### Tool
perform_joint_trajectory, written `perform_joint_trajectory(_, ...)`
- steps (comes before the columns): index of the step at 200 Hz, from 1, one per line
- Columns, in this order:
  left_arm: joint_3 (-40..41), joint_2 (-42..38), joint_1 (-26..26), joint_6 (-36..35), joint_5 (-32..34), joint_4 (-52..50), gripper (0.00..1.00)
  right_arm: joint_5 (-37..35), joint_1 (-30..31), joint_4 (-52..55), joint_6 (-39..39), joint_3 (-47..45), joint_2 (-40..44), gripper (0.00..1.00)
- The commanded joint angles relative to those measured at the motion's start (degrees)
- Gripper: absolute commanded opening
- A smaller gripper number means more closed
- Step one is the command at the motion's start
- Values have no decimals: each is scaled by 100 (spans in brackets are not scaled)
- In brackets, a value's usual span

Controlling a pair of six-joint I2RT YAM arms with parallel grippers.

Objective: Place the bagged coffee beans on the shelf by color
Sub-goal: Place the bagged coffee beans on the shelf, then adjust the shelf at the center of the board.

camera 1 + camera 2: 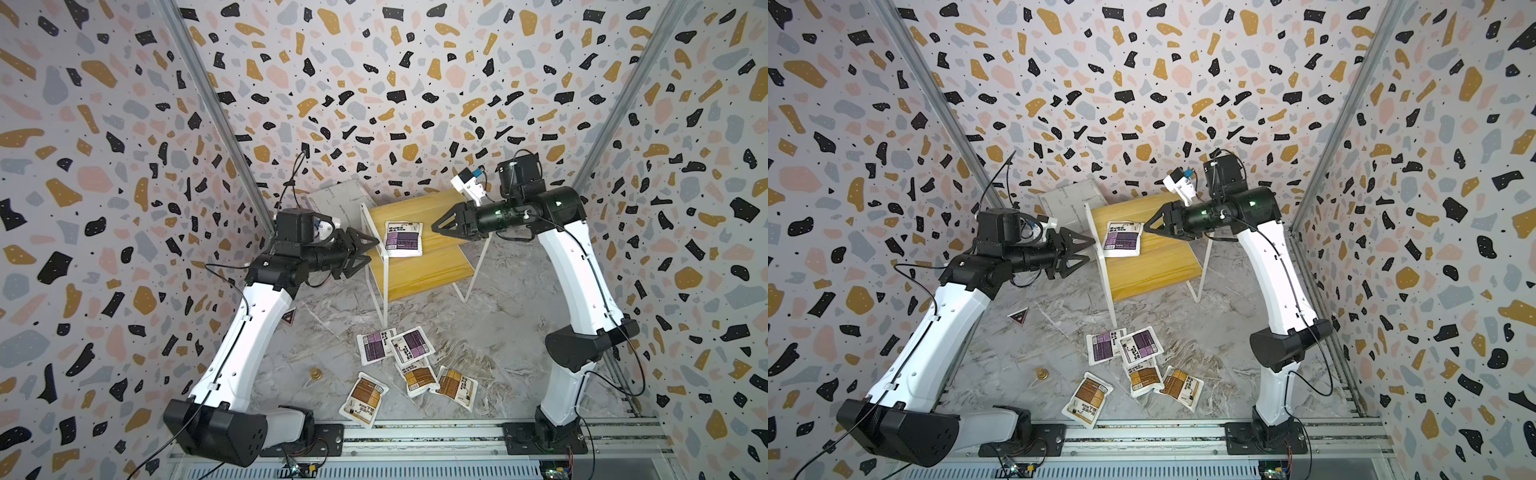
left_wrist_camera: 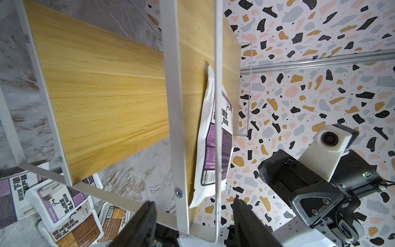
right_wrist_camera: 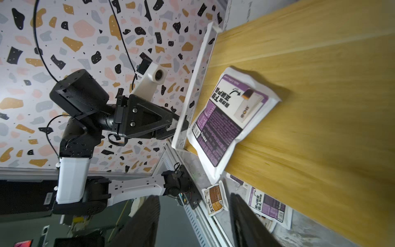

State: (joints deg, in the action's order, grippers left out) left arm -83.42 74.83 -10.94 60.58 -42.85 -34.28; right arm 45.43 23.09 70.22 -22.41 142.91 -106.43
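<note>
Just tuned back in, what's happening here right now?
One purple pouch lies on the upper board of the shelf. The right gripper hangs open and empty beside it; the left gripper is open at the other side. Two purple pouches and three brown pouches wait on the table.

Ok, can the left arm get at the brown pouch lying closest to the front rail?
Probably yes. The brown pouch lies flat on the table with nothing on top, and the left gripper is open and empty beside the shelf; it would have to swing back toward its base.
</note>
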Motion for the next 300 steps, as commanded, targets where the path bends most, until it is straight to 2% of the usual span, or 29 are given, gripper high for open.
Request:
perform_joint_trajectory(1, -200, 24, 13, -172, 36, 65, 61, -1354, -372, 359, 132, 134, 472, 58)
perform_joint_trajectory(14, -250, 25, -3, -253, 71, -28, 62, -1697, -639, 373, 134, -41, 592, 60)
perform_joint_trajectory(40, -281, 63, -40, -310, 90, -70, 62, -1914, -1017, 413, 228, -313, 594, 65)
perform_joint_trajectory(66, -283, 132, -62, -327, 92, -58, 62, -1825, -1257, 481, 383, -451, 403, 72)
perform_joint_trajectory(102, -302, 233, -87, -310, 49, 51, 63, -897, -1347, 385, 780, -399, -51, 81)
perform_joint_trajectory(150, -368, 323, -93, -284, 5, 137, 63, -102, -1351, -1, 556, -634, -158, 84)
perform_joint_trajectory(201, -479, 369, -91, -279, 5, 167, 63, 640, -1307, -615, 74, -1948, 671, 84)
perform_joint_trajectory(238, -500, 367, -85, -294, 4, 168, 63, 895, -1281, -966, -312, -2856, 1486, 84)
perform_joint_trajectory(277, -522, 342, -90, -374, 52, 65, 63, 1074, -1263, -2176, -1214, -4348, 2573, 84)
perform_joint_trajectory(300, -633, 313, -86, -561, 203, -207, 63, 972, -1259, -2247, -1343, -4712, 2891, 84)
